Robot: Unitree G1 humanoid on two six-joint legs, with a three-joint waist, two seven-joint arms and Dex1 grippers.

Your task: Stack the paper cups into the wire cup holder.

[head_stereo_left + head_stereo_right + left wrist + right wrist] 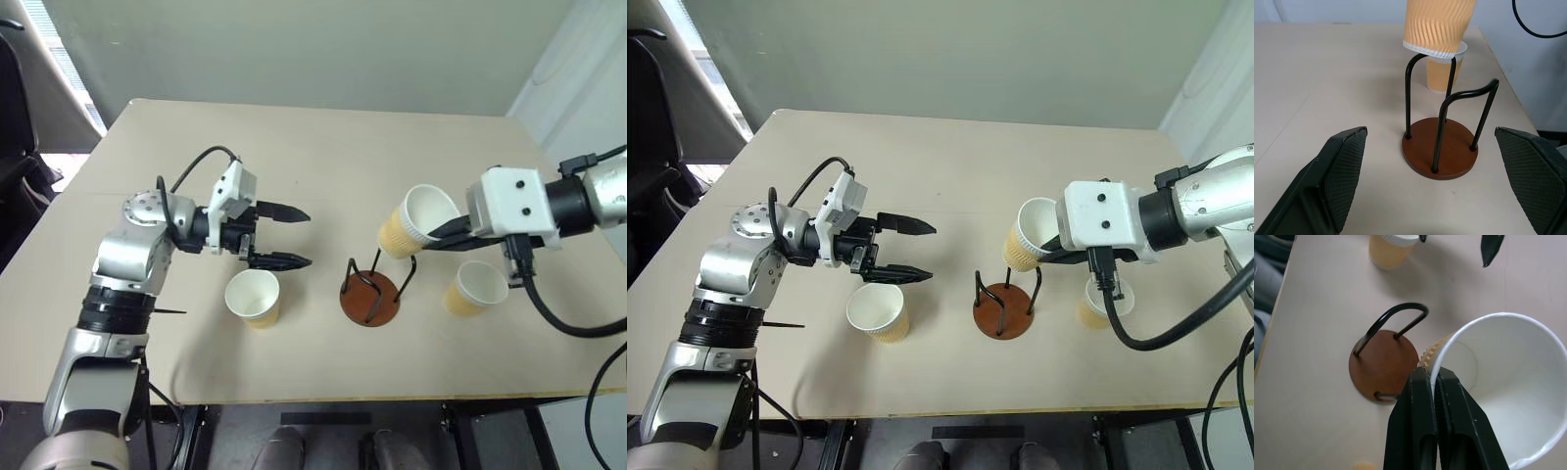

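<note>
Paper cup [416, 223] pinched by right gripper [438, 232] above wire cup holder [370, 295]

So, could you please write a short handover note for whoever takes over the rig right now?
Right gripper: shut on the rim of a held cup, carried tilted just above and beside the cup holder, not yet inside its wire loops.
Left gripper: open and empty, hovering above the table over the left cup.
Right cup stands upright on the table, to the right of the holder.
Done: one cup picked up. The holder has no cup in it yet.
Left: lower the held cup between the loops, then stack the other two into it.
</note>
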